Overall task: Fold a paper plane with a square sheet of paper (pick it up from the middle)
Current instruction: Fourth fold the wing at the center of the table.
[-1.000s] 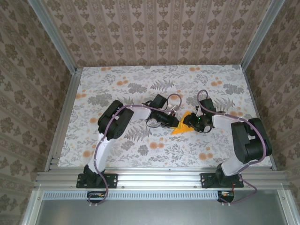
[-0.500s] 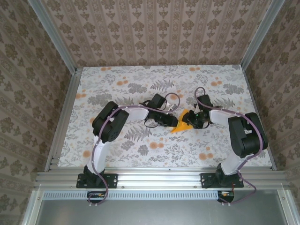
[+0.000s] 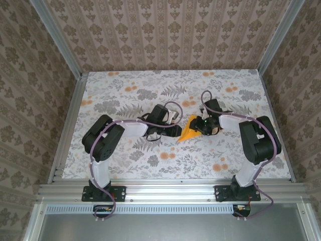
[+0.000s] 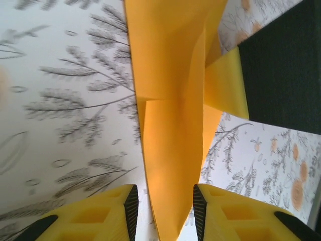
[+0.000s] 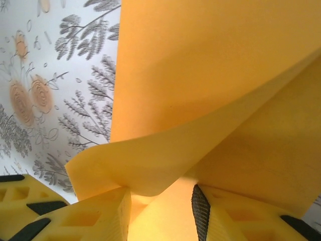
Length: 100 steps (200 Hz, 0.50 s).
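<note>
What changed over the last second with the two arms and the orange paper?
The left gripper opened its jaws around the tip of the folded orange paper, and its arm drew back to the left. The right gripper shifted left and slightly farther from the bases, and the paper moved with it. The paper stays between both grippers' fingers.

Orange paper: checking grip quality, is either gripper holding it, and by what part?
The right gripper does not pinch the paper, only straddles its wide folded end; the left gripper, jaws open, only straddles its narrow tip.
</note>
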Tool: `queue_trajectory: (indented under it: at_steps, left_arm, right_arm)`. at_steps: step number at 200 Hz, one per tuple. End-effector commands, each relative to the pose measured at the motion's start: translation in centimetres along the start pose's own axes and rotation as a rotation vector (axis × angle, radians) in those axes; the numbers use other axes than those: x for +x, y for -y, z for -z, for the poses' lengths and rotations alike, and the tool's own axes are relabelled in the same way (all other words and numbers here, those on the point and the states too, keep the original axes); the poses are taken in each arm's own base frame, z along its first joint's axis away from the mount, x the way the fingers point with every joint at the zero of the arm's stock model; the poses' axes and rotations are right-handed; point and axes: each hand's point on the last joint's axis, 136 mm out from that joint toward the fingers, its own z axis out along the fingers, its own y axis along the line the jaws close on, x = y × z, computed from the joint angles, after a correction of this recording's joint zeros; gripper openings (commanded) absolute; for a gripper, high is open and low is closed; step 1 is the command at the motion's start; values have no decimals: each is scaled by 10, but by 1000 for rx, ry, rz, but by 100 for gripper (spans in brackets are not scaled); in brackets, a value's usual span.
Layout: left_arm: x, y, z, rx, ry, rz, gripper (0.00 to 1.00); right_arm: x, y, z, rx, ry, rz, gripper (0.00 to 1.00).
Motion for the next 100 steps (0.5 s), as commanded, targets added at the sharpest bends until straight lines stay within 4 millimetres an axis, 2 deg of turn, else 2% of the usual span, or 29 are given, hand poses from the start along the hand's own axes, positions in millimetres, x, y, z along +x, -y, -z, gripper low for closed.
queue_trajectory:
  at_steps: [1,28,71,100]
  left_arm:
    - [-26,-4,15,-12,133,23,38]
    - [-24,0,16,28,133,46,39]
    - [-19,10,9,113,108,40,40]
    - [-14,10,5,109,99,-2,41]
  right_arm:
    - [15,-3,-12,-3,-104,76,41]
    - [15,-10,-15,8,-132,116,41]
    - [15,-1,-16,73,-138,96,41]
    - [13,6,-16,120,-136,41,41]
